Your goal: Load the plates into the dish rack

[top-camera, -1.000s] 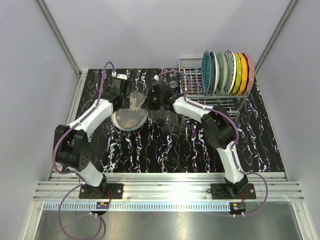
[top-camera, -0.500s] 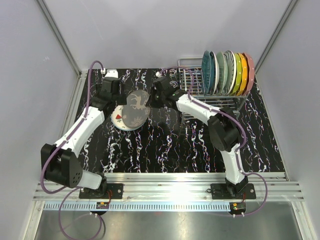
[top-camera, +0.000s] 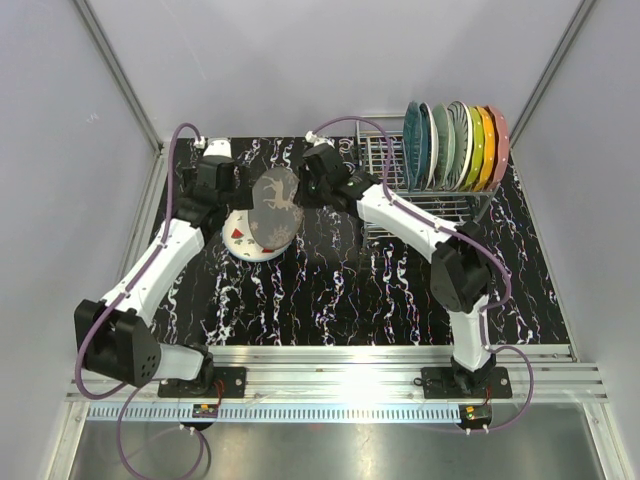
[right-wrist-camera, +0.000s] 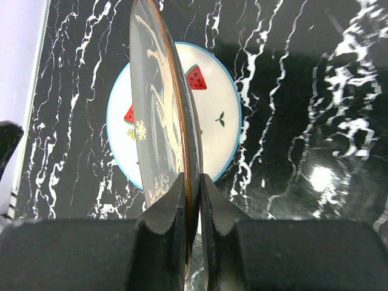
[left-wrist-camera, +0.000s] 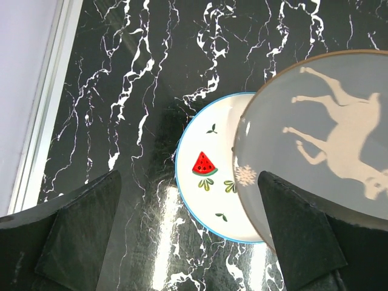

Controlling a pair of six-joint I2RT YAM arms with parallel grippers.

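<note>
The table has a black top veined with white like marble, glossy enough to throw back the light. On its far left part a white plate with a blue rim and small watermelon slices lies flat, face up. A chrome wire dish rack stands at the far right corner, well apart from the plate.

A black marble-patterned tabletop, veined in white with faint purple flecks, fills the centre of the frame. Pale grey walls enclose it on three sides, aluminium posts run up the upper corners, and a ribbed aluminium rail spans the lower edge.
</note>
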